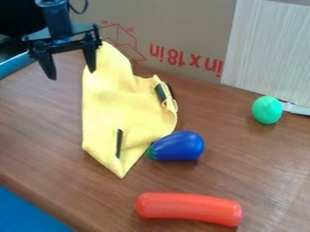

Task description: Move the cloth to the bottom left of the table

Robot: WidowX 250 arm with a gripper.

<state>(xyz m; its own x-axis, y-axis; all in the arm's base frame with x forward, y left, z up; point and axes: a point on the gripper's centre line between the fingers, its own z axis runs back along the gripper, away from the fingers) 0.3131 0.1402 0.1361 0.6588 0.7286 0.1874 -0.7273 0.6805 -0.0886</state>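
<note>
The black gripper's point(72, 74) fingers point(90, 58) are held apart, one overlapping the yellow cloth's point(115, 108) upper end in view. Farther from them, a blue toy eggplant point(181, 146) is placed just beside the cloth; a red toy point(191, 208) and green ball point(267, 109) are set well apart from the fingers.

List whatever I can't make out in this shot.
- Camera view: the table beneath the cloth, hidden by the cloth.
- Camera view: whether the gripper's jaws touch the cloth; one overlaps its top corner, but the single angle hides any gap.
- Camera view: the full extent of the pale board, cut off by the top and right edges.
</note>
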